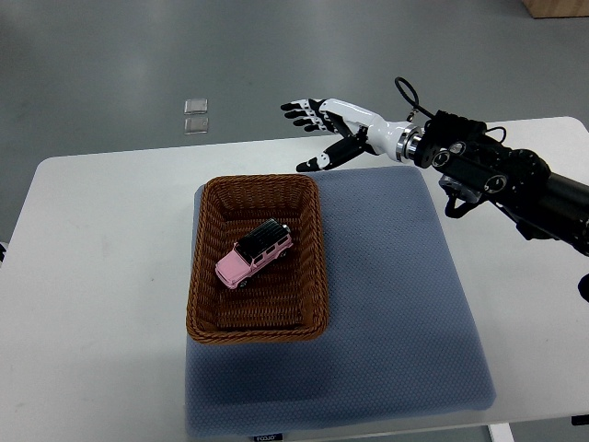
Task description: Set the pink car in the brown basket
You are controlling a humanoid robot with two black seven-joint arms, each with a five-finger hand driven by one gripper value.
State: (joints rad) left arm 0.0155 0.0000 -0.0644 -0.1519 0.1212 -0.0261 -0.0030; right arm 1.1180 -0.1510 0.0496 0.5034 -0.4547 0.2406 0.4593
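A pink toy car (254, 255) with a black roof lies inside the brown wicker basket (206, 267), roughly at its middle, angled diagonally. My right hand (316, 129) hovers beyond the basket's far right corner, above the table's back edge. Its fingers are spread and hold nothing. The right arm comes in from the right edge over the mat.
The basket stands on the left part of a blue-grey mat (396, 304) on a white table (83, 276). Two small clear squares (195, 115) lie on the grey floor behind the table. A brown box corner (557, 7) shows at the top right.
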